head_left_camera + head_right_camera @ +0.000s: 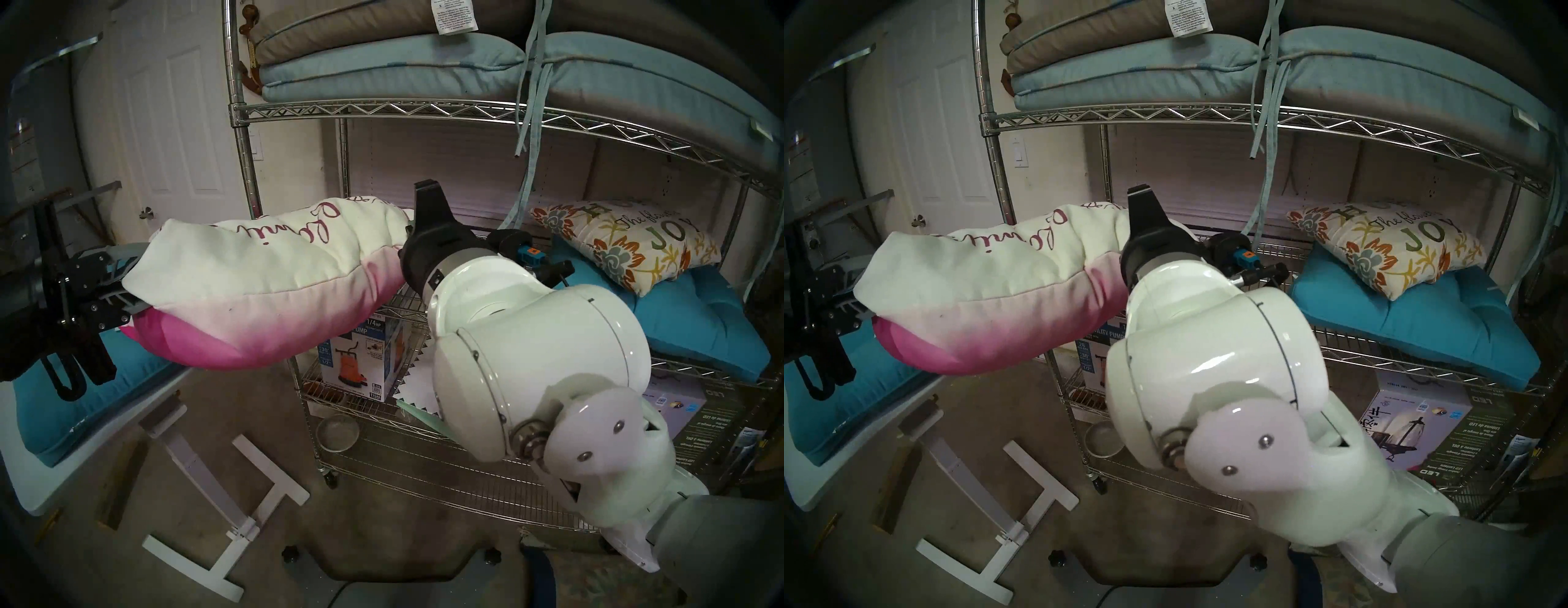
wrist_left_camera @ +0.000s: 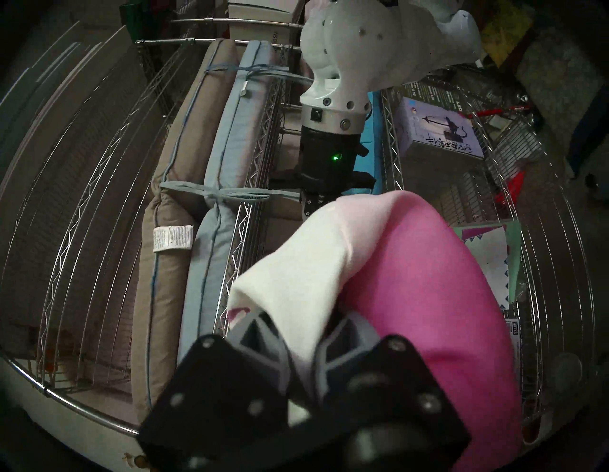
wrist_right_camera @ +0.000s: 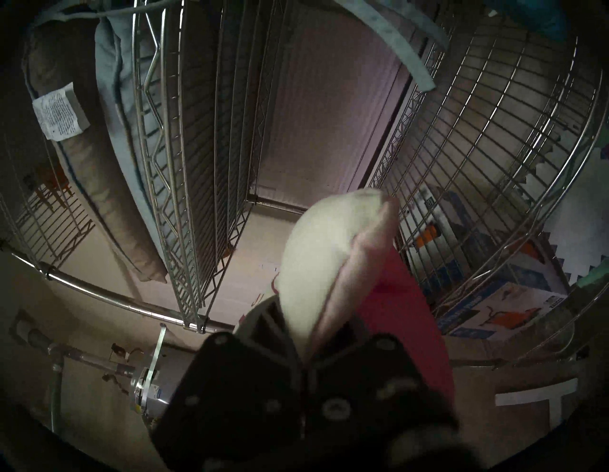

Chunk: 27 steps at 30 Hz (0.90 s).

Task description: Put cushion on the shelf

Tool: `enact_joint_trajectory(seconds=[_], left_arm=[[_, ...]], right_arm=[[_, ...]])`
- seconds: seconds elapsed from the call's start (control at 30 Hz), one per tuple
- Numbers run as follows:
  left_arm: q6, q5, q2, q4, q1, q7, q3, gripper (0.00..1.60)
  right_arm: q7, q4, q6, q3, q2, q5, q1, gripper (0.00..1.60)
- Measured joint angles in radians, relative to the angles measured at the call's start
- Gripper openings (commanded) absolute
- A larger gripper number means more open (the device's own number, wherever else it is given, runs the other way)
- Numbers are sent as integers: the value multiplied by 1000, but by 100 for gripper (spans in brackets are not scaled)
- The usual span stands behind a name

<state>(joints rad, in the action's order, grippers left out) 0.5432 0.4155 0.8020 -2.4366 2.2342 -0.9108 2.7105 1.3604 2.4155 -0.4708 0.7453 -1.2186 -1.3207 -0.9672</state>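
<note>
A cushion point(image 1: 263, 280), cream on top fading to pink underneath with script lettering, hangs in the air in front of the shelf's left post. My left gripper point(image 1: 127, 282) is shut on its left end; in the left wrist view the fingers point(image 2: 257, 333) pinch the cream fabric point(image 2: 296, 280). My right gripper point(image 3: 306, 323) is shut on the cushion's right end point(image 3: 333, 244); from the head its fingertips are hidden behind the black wrist. The shelf point(image 1: 382, 108) is a chrome wire rack with zigzag edges, right behind the cushion. Its middle tier point(image 1: 1378, 346) lies level with my right wrist.
A floral "JOY" pillow point(image 1: 628, 242) lies on a teal cushion point(image 1: 700, 322) on the middle tier's right. Grey-blue cushions point(image 1: 382, 63) fill the upper tier, their ties point(image 1: 530, 127) dangling. A pump box point(image 1: 360, 361) stands below. At left, another teal cushion point(image 1: 76, 403) lies on a white table.
</note>
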Motion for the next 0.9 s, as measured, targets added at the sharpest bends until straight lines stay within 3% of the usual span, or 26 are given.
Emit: enact_joint_trajectory(seconds=[0.4, 0.9], left_arm=[[-77, -124, -125, -3, -60, 36, -93, 0], [-176, -299, -275, -7, -115, 92, -224, 0]], right_arm=[[11, -28, 24, 35, 39, 5, 4, 0], [6, -177, 63, 87, 70, 0, 34, 0]])
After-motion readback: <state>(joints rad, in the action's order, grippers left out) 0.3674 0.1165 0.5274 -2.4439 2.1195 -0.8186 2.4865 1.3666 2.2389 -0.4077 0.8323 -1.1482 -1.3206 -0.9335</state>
